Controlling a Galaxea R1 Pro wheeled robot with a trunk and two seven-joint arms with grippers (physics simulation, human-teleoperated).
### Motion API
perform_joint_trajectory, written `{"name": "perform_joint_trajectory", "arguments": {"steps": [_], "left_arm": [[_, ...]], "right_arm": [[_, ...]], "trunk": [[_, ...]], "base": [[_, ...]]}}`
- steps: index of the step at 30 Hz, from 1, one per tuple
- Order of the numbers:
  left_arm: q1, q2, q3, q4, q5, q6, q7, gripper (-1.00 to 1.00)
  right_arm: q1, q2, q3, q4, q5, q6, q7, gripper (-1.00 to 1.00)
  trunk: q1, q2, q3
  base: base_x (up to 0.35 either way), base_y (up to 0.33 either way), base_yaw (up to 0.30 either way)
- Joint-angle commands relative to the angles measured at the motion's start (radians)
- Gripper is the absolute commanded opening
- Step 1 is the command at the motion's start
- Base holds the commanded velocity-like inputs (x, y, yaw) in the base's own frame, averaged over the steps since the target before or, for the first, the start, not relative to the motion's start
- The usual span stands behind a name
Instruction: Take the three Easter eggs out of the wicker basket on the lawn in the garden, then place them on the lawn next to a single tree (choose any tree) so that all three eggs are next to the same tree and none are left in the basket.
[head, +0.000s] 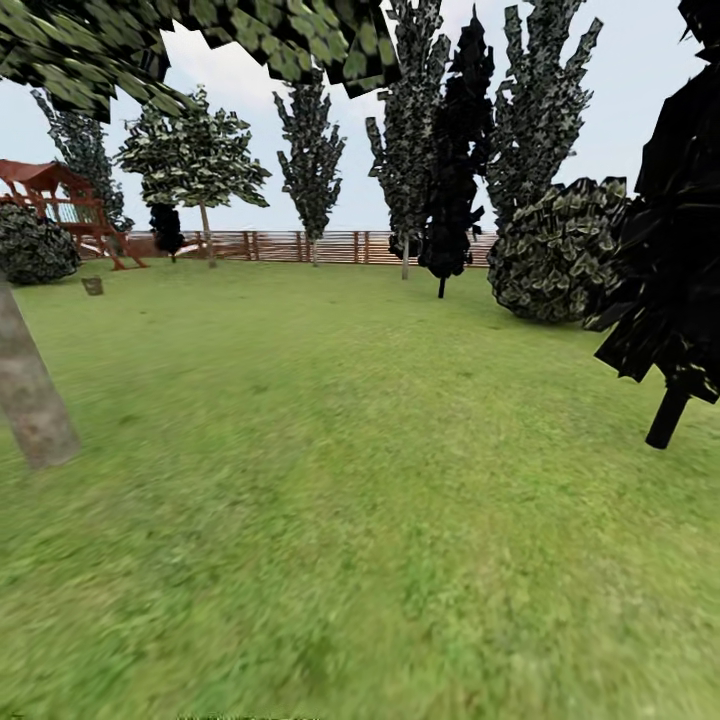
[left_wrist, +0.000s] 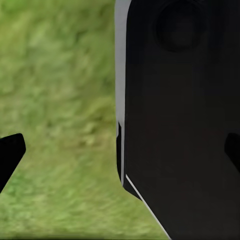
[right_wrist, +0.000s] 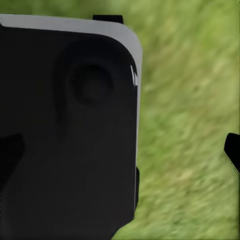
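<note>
We are looking across the wide mottled green lawn (head: 380, 480) of the garden, closed at the far side by a brown horizontal-slat wooden fence (head: 300, 246). A thick pale grey-brown tree trunk (head: 30, 385) is leaning in at the left edge, its blocky green canopy (head: 200, 40) hanging over the top of the head view. A small brownish thing (head: 92, 286) is sitting on the grass far off at the left, too small for us to tell whether it is the wicker basket. A red wooden playset (head: 60, 205) is standing at the far left near the fence, a rounded dark bush (head: 555, 250) and an all-black tree (head: 675, 260) are showing at the right. The left pincer (left_wrist: 120, 150) is hanging over grass with its dark fingertips (left_wrist: 10, 152) spread wide, a black robot body panel (left_wrist: 180, 125) just beside it. The right pincer (right_wrist: 120, 150) is also spread wide, fingertip (right_wrist: 232, 150) over grass, beside a black rounded panel (right_wrist: 70, 125). Neither is pinching anything.
</note>
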Motion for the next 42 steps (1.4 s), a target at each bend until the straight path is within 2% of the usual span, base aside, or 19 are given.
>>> {"name": "perform_joint_trajectory", "arguments": {"steps": [1, 17, 25, 37, 42], "left_arm": [[0.0, 0.0, 0.0, -0.001, 0.0, 0.0, 0.0, 1.0], [0.0, 0.0, 0.0, -0.001, 0.0, 0.0, 0.0, 1.0], [0.0, 0.001, 0.0, -0.004, 0.0, 0.0, 0.0, 1.0], [0.0, 0.003, 0.0, -0.004, 0.0, 0.0, 0.0, 1.0], [0.0, 0.003, 0.0, -0.004, 0.0, 0.0, 0.0, 1.0]], "right_arm": [[-0.001, 0.0, 0.0, 0.002, 0.001, 0.0, -0.001, 1.0], [-0.001, 0.0, 0.001, 0.002, 0.001, 0.0, -0.001, 1.0], [-0.001, -0.007, 0.001, 0.002, 0.0, -0.006, 0.006, 1.0], [-0.001, -0.006, 0.002, 0.002, 0.0, -0.005, 0.002, 1.0], [-0.001, -0.005, 0.002, 0.002, 0.0, -0.005, 0.002, 1.0]], "trunk": [[0.0, 0.0, -0.001], [0.0, 0.0, -0.001], [0.0, 0.0, -0.001], [0.0, 0.0, -0.001], [0.0, 0.0, -0.001]], "base": [[0.0, 0.0, 0.3], [0.0, 0.0, 0.298], [0.002, 0.0, 0.041], [0.305, 0.0, 0.028], [0.337, 0.0, 0.221]]}}
